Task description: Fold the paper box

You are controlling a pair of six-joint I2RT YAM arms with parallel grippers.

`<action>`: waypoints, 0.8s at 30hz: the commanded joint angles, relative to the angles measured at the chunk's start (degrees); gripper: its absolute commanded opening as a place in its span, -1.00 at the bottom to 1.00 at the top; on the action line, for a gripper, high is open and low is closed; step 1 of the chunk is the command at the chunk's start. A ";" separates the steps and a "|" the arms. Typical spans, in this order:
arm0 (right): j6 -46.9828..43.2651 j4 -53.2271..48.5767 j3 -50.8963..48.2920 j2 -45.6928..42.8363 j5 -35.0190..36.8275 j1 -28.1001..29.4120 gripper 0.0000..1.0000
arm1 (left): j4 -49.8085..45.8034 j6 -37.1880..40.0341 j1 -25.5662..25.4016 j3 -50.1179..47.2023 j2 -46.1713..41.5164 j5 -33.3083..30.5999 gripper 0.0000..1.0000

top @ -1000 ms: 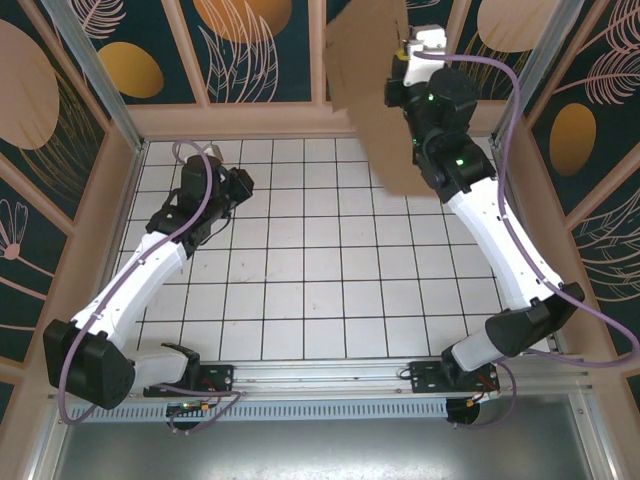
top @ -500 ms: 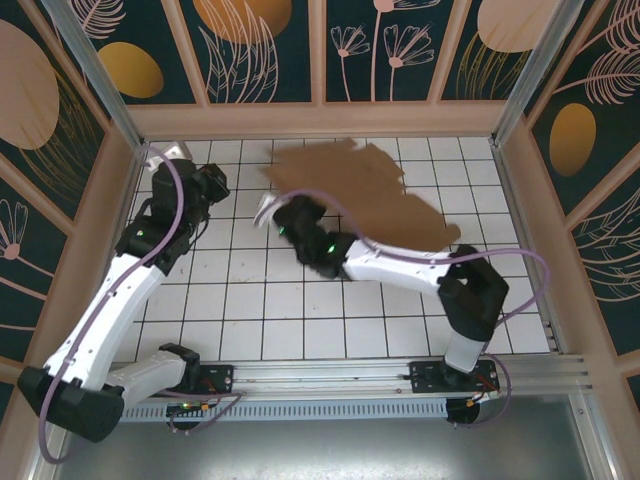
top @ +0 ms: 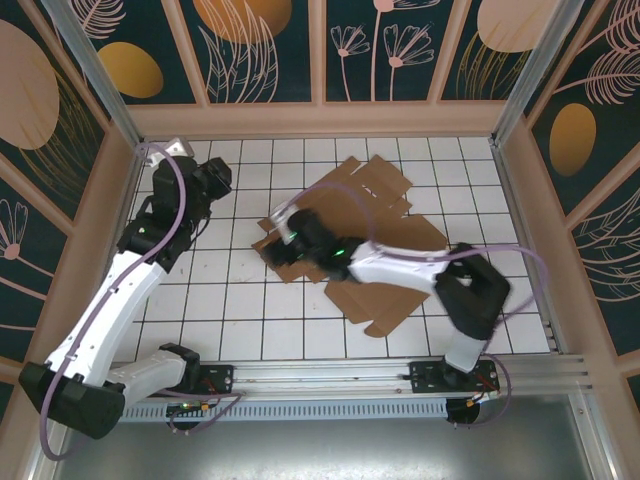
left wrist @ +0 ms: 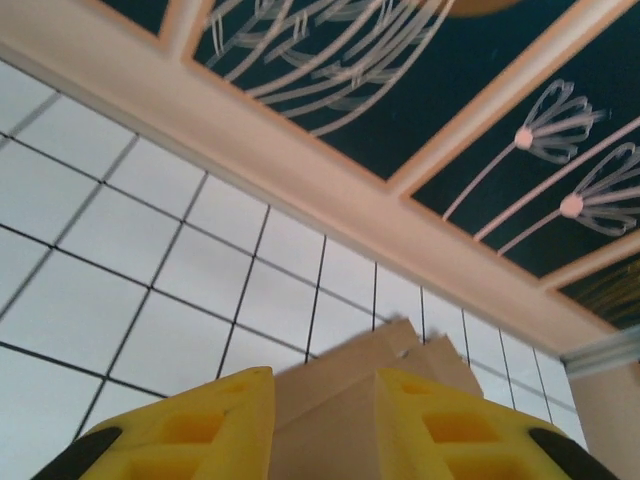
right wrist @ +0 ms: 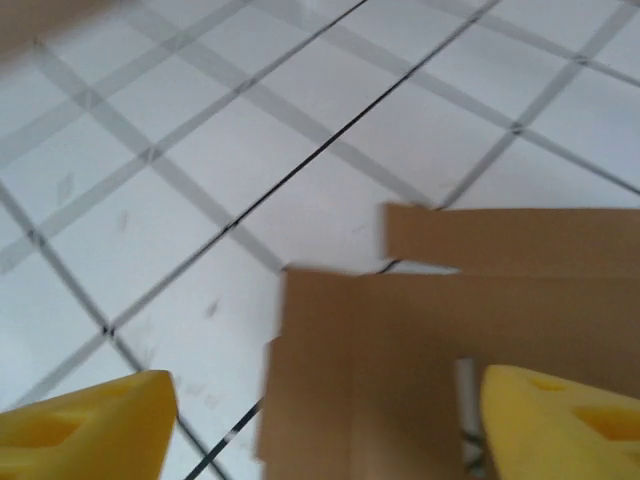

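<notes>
While its yellow fingers (right wrist: 90, 428) stand wide apart around nothing, the right gripper (right wrist: 325, 425) hangs low over the left edge of the paper box (top: 375, 195), a flat brown die-cut sheet lying unfolded on the white gridded desk (top: 270, 310). Further left, the left gripper (left wrist: 322, 425) hovers clear of the sheet, its fingers slightly parted and empty.

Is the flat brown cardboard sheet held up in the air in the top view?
No, the flat brown cardboard sheet lies spread on the white tiled table.
</notes>
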 commanded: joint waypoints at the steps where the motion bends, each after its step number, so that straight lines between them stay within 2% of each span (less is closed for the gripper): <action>1: 12.99 5.05 -5.80 -8.97 -8.18 -9.44 0.30 | 5.45 -1.45 -0.13 -4.75 1.99 8.57 -0.47; 4: 14.59 -4.84 -6.88 -10.06 -2.32 -16.45 -0.39 | 10.79 -5.86 -1.93 -8.87 6.36 14.51 -0.80; 7: 15.16 -13.16 -8.64 -9.91 2.84 -22.53 -0.97 | 11.27 -3.70 -8.81 -6.83 15.85 14.07 -1.00; 9: 14.74 -14.85 -11.77 -10.25 4.52 -25.79 -1.00 | 13.17 -4.01 -11.83 -5.91 22.62 16.38 -1.00; 12: 14.01 -13.28 -17.77 -11.50 2.17 -28.87 -1.00 | 17.73 -6.30 -14.06 -4.91 31.41 20.12 -1.00; 16: 13.44 -13.02 -22.46 -11.12 3.75 -28.95 -0.98 | 17.57 -6.20 -15.55 -0.50 39.94 20.00 -1.00; 19: 14.96 -12.63 -23.69 -9.94 1.34 -29.52 -0.90 | 15.25 -6.22 -15.52 2.97 44.05 18.76 -1.00; 24: 16.92 -15.76 -21.98 -4.84 1.95 -29.40 -1.00 | 10.54 -7.69 -15.01 8.65 50.55 17.50 -1.00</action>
